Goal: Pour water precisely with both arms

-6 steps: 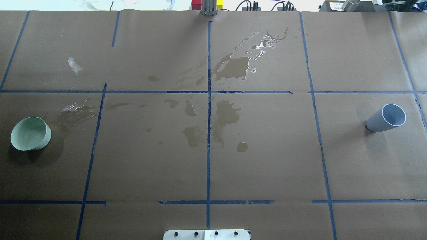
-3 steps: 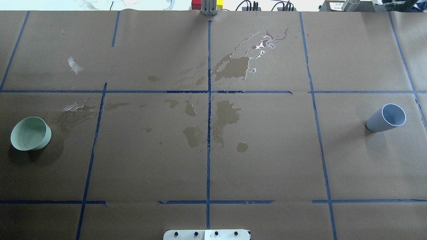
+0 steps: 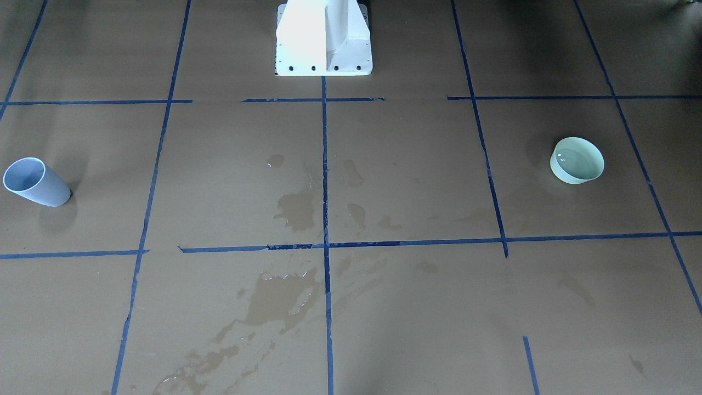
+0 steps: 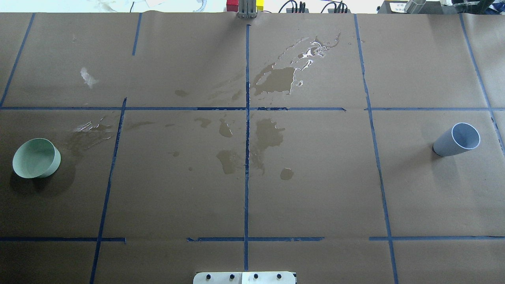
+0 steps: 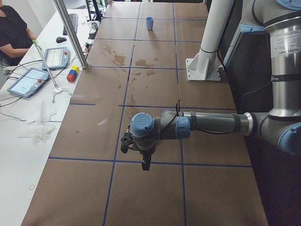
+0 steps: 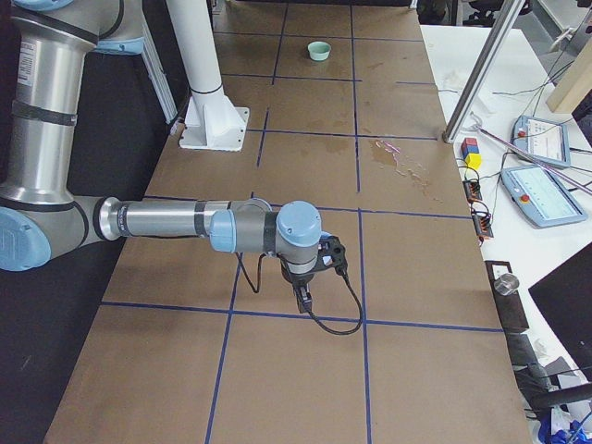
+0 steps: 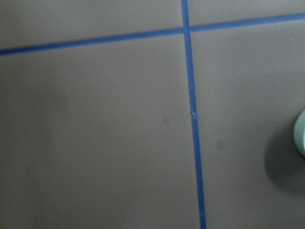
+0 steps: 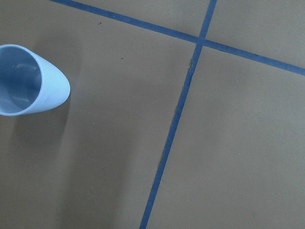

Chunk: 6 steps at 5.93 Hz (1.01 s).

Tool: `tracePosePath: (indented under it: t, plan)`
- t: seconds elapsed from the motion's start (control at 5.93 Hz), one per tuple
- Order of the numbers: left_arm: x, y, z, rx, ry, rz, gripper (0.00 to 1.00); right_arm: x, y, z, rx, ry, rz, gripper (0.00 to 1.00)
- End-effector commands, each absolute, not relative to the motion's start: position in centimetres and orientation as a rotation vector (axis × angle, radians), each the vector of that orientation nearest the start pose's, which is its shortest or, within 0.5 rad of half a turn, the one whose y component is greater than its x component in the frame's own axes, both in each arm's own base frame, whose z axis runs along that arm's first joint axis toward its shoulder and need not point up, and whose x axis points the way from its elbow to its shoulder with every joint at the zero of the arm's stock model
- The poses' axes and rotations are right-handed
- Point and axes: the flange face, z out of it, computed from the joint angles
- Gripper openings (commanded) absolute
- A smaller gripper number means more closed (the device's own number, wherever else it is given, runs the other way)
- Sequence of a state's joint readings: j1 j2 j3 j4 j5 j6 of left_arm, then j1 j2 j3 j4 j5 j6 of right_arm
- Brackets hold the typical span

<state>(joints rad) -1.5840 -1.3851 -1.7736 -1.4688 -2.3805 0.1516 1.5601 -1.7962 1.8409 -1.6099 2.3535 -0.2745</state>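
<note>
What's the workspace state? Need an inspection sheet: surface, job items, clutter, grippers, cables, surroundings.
Surface: brown paper with blue tape grid; wet stains mid-table, glinting water near the far edge.
Job's things: green bowl on the robot's left, blue-grey cup on its right, both upright and far apart; contents cannot be told.
Clutter: nothing seen on the paper.
Grippers: left gripper and right gripper hang over bare paper, nothing seen in them; open or shut cannot be told.
Cables: black cable loops off the right wrist.
Surroundings: white pedestal, teach pendants, coloured blocks, a person at the side bench.
</note>
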Motion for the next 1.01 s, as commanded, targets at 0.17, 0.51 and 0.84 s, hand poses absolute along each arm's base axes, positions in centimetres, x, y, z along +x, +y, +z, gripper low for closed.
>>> tracePosePath:
  t: [0.17, 0.51, 0.84]
  plan:
    - [-6.5, -40.7, 65.2, -0.026, 0.826, 0.072, 1.0, 5.6, -39.7, 63.4, 0.022, -0.801, -0.068, 1.0]
    - [-6.6, -40.5, 65.0, -0.021, 0.827, 0.072, 1.0, 5.7, -39.7, 63.6, 0.019, -0.796, -0.029, 1.0]
    - [-6.5, -40.6, 64.2, -0.007, 0.846, 0.075, 1.0, 5.7, -39.2, 64.6, 0.057, -0.795, -0.045, 1.0]
